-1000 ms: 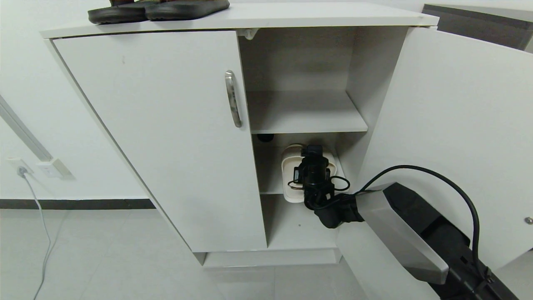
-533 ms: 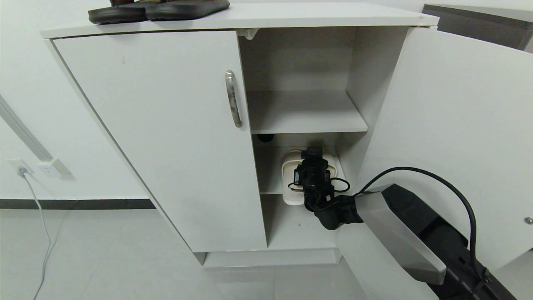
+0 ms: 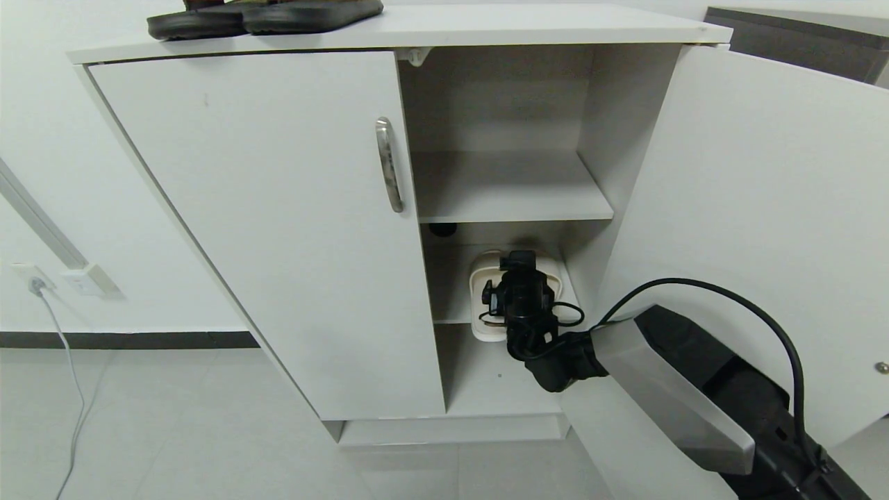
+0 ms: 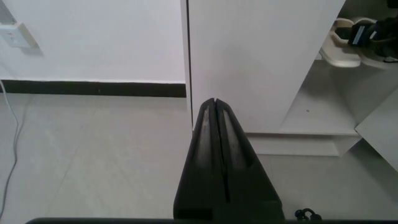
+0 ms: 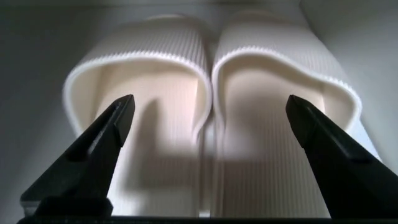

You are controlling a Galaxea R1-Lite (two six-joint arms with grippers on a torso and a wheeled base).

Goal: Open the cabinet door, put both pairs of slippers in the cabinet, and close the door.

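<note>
While cream ribbed slippers (image 5: 161, 62) lie in the white cabinet (image 3: 243, 208), the right gripper (image 5: 210, 102) shows jaws spread wide. The left gripper (image 4: 215, 104) keeps jaws closed.

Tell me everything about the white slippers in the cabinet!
The cream slippers are a matching pair with wide ribbed straps and soles, looking like soft foam. They lie flat, side by side and touching, on the middle shelf behind the open door, heels towards the opening. The right gripper is at their heels, fingers open wide, one each side; I cannot tell if they touch.
</note>
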